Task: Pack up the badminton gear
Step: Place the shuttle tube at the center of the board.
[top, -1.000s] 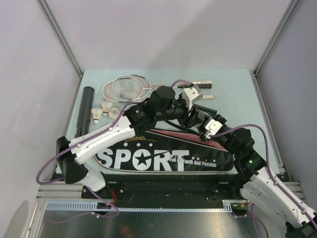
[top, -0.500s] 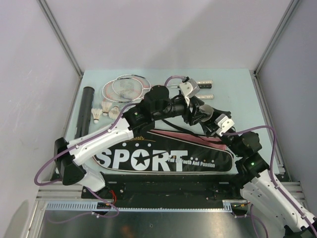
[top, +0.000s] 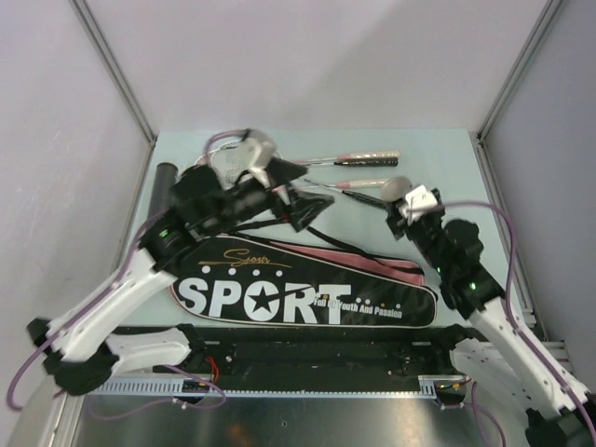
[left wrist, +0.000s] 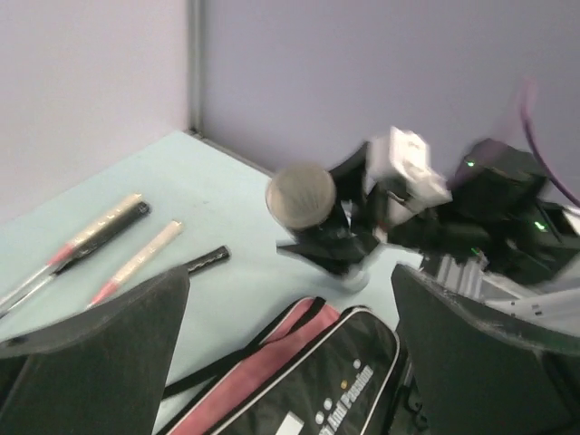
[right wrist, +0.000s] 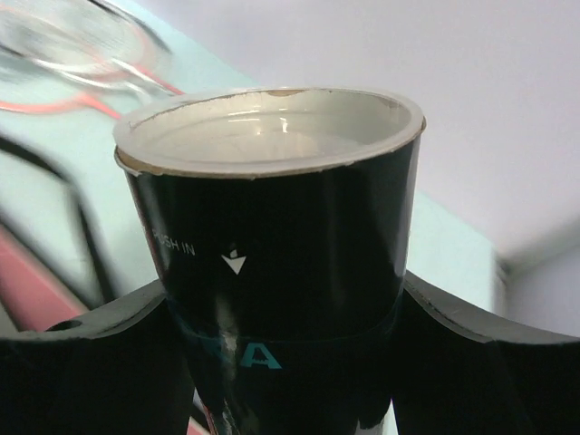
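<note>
**Tube clamped by right gripper; left gripper spread wide**

A dark tube (right wrist: pixel 272 236) with teal print and a pale cap is clamped upright between the fingers of the right gripper (right wrist: pixel 288 353). It is held above the right half of the table (top: pixel 447 154), just beyond the right end of the black SPORT bag (top: pixel 307 300). The bag is laid lengthwise along the near edge, with its pink-lined side turned toward the far edge.

The left gripper (top: pixel 296 193) is held above the middle of the table, beyond the bag. Its 2 fingers are spread wide, and nothing is held between them.

2 racket handles (top: pixel 372 155) are seen side by side near the far edge. The racket heads (right wrist: pixel 86 63) are blurred in the right wrist view and largely covered by the left arm (top: pixel 121 289) from above. What is probably a 2nd dark tube (top: pixel 165 177) is seen at the table's left edge, partly covered by that arm.
</note>
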{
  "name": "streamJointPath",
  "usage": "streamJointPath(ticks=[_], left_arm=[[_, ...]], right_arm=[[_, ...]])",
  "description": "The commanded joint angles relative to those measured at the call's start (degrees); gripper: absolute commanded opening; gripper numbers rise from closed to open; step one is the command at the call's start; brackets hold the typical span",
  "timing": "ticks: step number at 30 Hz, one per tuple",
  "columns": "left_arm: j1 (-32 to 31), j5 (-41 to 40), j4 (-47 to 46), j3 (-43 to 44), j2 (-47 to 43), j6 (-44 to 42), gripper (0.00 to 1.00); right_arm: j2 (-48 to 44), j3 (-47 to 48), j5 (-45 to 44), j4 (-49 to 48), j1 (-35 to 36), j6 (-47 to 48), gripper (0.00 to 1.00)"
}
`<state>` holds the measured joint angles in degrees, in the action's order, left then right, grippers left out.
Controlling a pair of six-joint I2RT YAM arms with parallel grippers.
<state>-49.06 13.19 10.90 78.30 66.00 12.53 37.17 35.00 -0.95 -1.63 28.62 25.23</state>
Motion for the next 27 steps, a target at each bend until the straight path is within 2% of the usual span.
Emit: streamJointPath(ticks=[1,4,5,7,9,11,12,15,16,19,21,22,23,25,26,27], left_arm=[[-0.07,-11.78,-0.88,-5.96,-9.39,-4.52,1.0],[0.37,-10.74,-0.09,-10.18,-11.5,-5.24,1.0],[0.37,-10.12,0.18,-11.23,-11.94,-5.15,1.0],[0.37,-7.06,0.53,-14.75,-13.08,-4.98,1.0],[0.37,-5.73,0.79,-18.16,-13.96,-4.98,1.0],[0.37,-5.28,1.14,-19.94,-14.75,-4.98,1.0],[0.37,-5.37,1.23,-21.34,-14.93,-5.24,1.0],[0.45,-6.07,1.67,-23.45,-15.2,-6.03,1.0],[0.45,-6.25,1.76,-23.63,-14.94,-6.21,1.0],[0.45,-7.12,3.25,-23.63,-12.74,-6.91,1.0],[0.54,-8.44,3.87,-23.55,-10.55,-7.0,1.0],[0.63,-8.62,4.48,-23.55,-9.84,-6.74,1.0],[0.72,-8.62,4.66,-23.46,-9.14,-6.56,1.0],[0.81,-8.62,5.19,-23.28,-6.85,-6.03,1.0],[0.81,-8.62,5.28,-22.93,-6.06,-5.86,1.0],[0.98,-8.62,5.71,-22.67,-4.92,-5.51,1.0]], right_arm=[[15.07,3.23,-12.41,-2.22,-9.87,2.35,0.15],[24.94,4.37,-11.71,-13.37,-19.11,6.14,0.15],[32.11,5.5,-9.62,-16.79,-21.3,5.97,0.16],[39.26,12.93,-8.2,-16.04,-26.85,3.26,0.15],[49.19,17.0,-4.51,-18.41,-28.62,2.89,0.17],[55.61,25.7,-4.15,-15.44,-30.9,2.98,0.17],[62.0,27.82,-4.32,-15.42,-31.08,3.94,0.17],[72.38,32.74,-3.79,-20.25,-31.08,10.18,0.19],[75.56,37.89,-3.71,-20.69,-31.17,10.45,0.19],[86.21,47.84,-4.41,-16.59,-30.74,8.7,0.2],[94.35,59.87,-5.55,-12.98,-29.94,6.24,0.22],[97.28,64.53,-8.16,-7.39,-29.42,5.8,0.23],[100.96,75.54,-9.67,-4.55,-28.8,5.7,0.26],[109.73,84.92,-12.92,0.98,-26.87,7.02,0.27],[112.31,92.8,-13.28,3.36,-26.43,7.02,0.28],[114.51,96.79,-14.16,4.69,-26.42,6.41,0.28]])
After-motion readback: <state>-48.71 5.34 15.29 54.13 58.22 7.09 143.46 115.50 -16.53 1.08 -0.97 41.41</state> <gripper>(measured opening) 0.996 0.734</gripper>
